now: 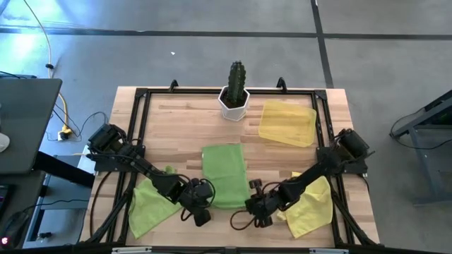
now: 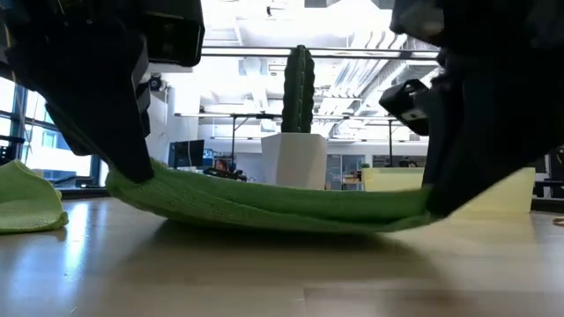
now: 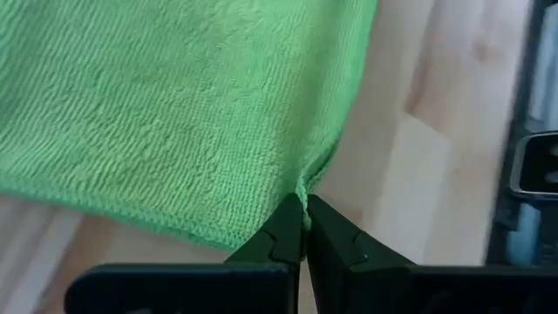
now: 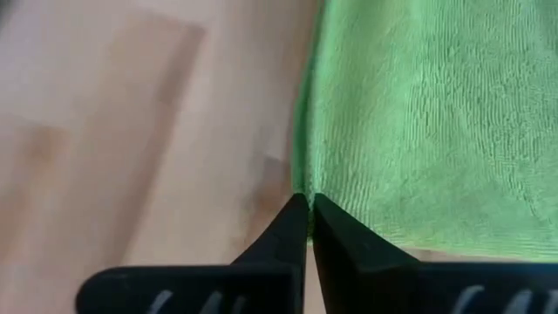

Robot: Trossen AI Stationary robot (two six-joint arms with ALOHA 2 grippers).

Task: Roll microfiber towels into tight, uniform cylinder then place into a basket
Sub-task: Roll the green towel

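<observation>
Tools, left and right, pinching the near corners of the middle green towel on the surface, nothing rolled yet, other green towel, yellow towel and basket waiting.

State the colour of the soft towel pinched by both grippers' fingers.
Lime green. The soft lime-green microfiber towel shows best in the left wrist view.

No legible text or labels in any view.
</observation>
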